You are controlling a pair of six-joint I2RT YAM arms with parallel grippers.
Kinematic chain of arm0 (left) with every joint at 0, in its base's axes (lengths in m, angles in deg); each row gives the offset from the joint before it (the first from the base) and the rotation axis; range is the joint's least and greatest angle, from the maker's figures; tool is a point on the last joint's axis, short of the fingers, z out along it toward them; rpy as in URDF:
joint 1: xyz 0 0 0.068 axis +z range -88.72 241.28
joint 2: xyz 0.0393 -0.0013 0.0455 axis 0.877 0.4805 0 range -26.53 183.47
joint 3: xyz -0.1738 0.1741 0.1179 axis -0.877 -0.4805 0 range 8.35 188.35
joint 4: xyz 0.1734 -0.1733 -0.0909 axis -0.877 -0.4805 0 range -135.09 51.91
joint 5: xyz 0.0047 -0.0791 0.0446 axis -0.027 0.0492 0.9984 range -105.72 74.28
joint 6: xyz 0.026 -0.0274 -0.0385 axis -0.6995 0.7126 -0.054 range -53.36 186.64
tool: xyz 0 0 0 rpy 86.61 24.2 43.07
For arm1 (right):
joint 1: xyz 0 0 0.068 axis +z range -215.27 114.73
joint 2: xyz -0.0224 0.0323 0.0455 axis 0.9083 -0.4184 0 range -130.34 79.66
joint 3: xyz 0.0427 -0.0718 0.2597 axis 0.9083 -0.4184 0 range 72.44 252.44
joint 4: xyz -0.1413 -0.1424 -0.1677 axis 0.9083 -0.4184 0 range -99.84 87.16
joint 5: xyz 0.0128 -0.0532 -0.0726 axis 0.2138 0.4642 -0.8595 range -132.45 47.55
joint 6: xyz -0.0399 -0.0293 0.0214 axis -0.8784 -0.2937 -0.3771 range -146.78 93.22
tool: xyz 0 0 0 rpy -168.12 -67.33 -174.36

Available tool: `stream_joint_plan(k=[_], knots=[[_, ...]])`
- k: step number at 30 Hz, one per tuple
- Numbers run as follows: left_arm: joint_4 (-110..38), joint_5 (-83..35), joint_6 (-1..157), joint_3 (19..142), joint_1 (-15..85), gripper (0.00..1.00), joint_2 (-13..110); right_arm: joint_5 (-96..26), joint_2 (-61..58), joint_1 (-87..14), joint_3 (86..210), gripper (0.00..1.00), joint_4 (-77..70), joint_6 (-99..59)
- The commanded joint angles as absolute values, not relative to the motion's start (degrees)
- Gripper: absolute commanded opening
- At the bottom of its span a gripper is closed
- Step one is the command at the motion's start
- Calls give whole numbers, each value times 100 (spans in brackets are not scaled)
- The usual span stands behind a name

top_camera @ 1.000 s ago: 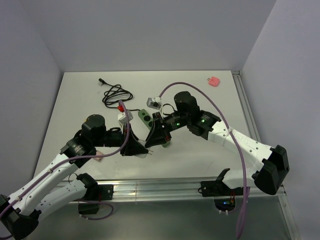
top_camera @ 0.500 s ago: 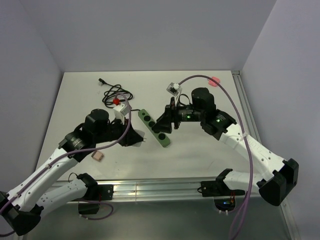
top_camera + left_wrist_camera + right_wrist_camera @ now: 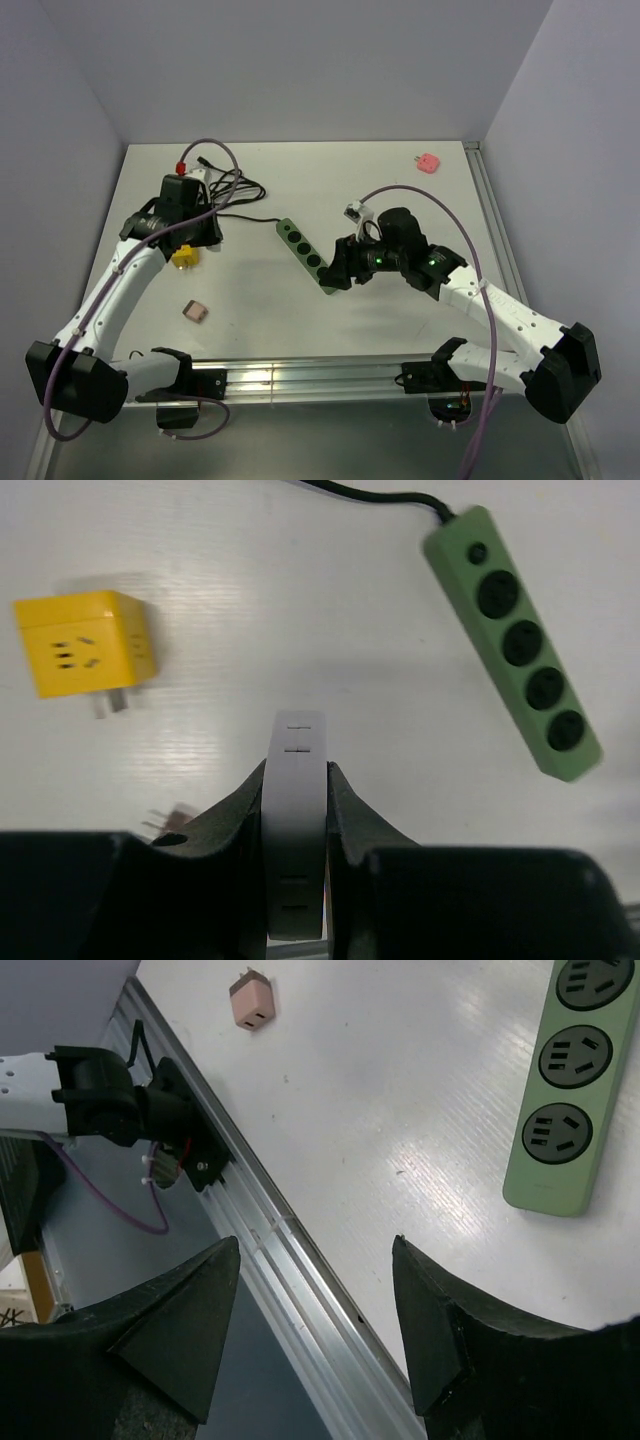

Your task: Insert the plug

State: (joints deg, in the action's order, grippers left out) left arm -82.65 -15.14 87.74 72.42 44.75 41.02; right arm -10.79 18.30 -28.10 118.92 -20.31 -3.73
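Observation:
A green power strip [image 3: 306, 253] with four sockets lies diagonally mid-table; it also shows in the left wrist view [image 3: 520, 645] and the right wrist view [image 3: 566, 1090]. My left gripper [image 3: 203, 238] is at the back left, shut on a flat white plug [image 3: 296, 810] that stands upright between its fingers; the strip lies well to its right. My right gripper [image 3: 336, 276] hovers by the strip's near end, open [image 3: 315, 1260], with nothing between its fingers.
A yellow cube adapter [image 3: 185, 257] lies just below the left gripper [image 3: 80, 655]. A small pink plug [image 3: 196, 311] sits near the front edge [image 3: 252, 1000]. The strip's black cable [image 3: 235, 190] coils at the back left. A pink block [image 3: 428, 161] rests at the back right.
My right gripper opened, let go of the white plug and drew back to the power strip's near end. The left arm swung from the centre to the back left with the white plug.

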Motion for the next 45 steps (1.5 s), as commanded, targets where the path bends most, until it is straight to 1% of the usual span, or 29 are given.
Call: stream_joint_plan(k=[1,4,9,14,18,20,23,27,36,45], knots=[[-8511,-668,8229,7663,4739,0,4299,-1011,1884,-2713,11824,69,-1840,-464],[-8406,-843,7842,7778,5116,0,4545,-686,1805,-2634,11657,69,-1550,-402],[-8424,-1150,7324,8086,5872,0,4984,-712,1734,-2598,11542,68,-1444,-454],[-8371,-1106,7008,8174,6435,0,5319,-404,1883,-2572,11209,68,-1023,-287],[-7783,-1431,6340,7657,6462,0,5022,-404,1989,-2572,10954,67,-846,-243],[-7476,-1519,6382,7559,6532,0,4942,-421,1998,-2554,10927,67,-802,-226],[-7657,-2037,6304,7628,6848,0,5282,-378,1998,-2528,10927,67,-793,-226],[-7922,-1907,6101,7761,6893,0,5661,-448,2007,-2422,10927,67,-846,-270],[-7677,-1757,6110,7480,6893,0,5724,-509,1910,-2352,10953,67,-908,-305],[-7711,-1678,6128,7453,6884,0,5855,-509,1840,-2352,10997,67,-934,-305]])
